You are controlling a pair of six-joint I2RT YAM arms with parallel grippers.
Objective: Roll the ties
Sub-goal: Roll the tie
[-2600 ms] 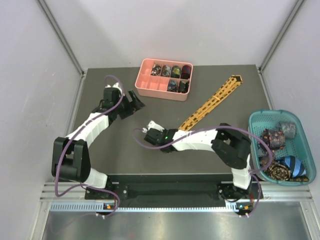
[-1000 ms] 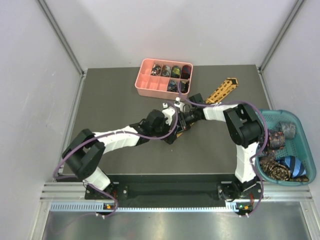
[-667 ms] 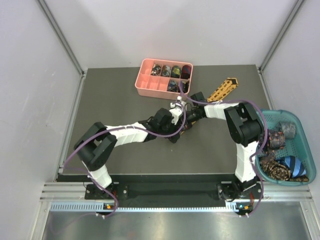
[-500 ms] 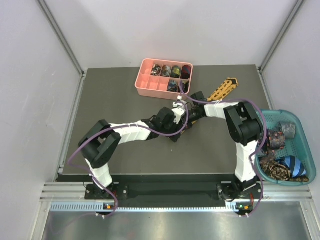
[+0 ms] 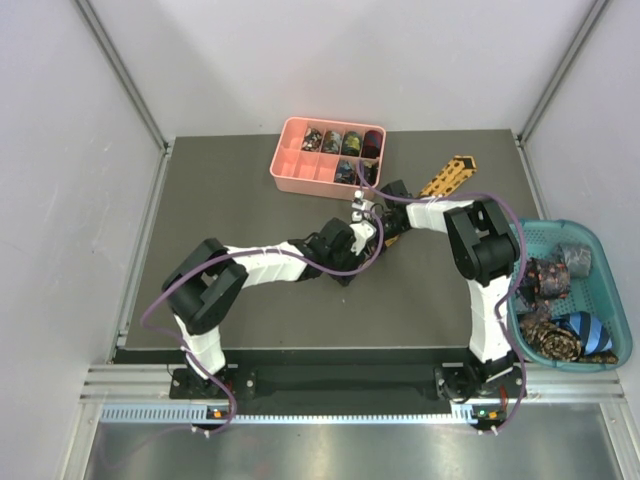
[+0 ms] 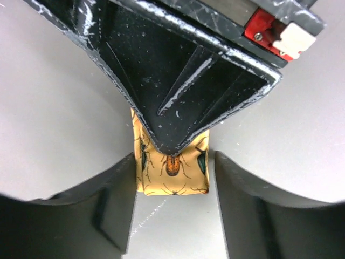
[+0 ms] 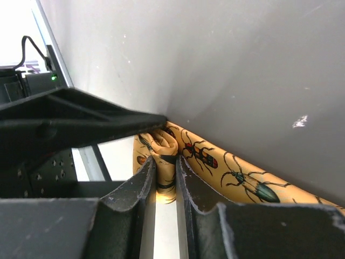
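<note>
The golden-yellow tie (image 5: 446,179) with a beetle print lies slanting on the dark table, its wide end at the back right. My right gripper (image 7: 166,181) is shut on the tie's rolled near end (image 7: 164,148); the flat tie (image 7: 237,172) runs off to the right. In the left wrist view my left gripper (image 6: 172,216) is open, its jaws on either side of the small yellow roll (image 6: 171,171), with the right gripper's fingers (image 6: 178,97) just above it. In the top view both grippers meet at the table's centre (image 5: 368,228).
A pink compartment tray (image 5: 300,172) with several rolled ties (image 5: 345,143) stands at the back, close behind the grippers. A teal basket (image 5: 519,300) with several loose ties (image 5: 548,275) sits at the right edge.
The left arm swung from the back left to the centre and closed in on the roll. The right gripper moved back along the tie, and the flat stretch of tie grew shorter.
</note>
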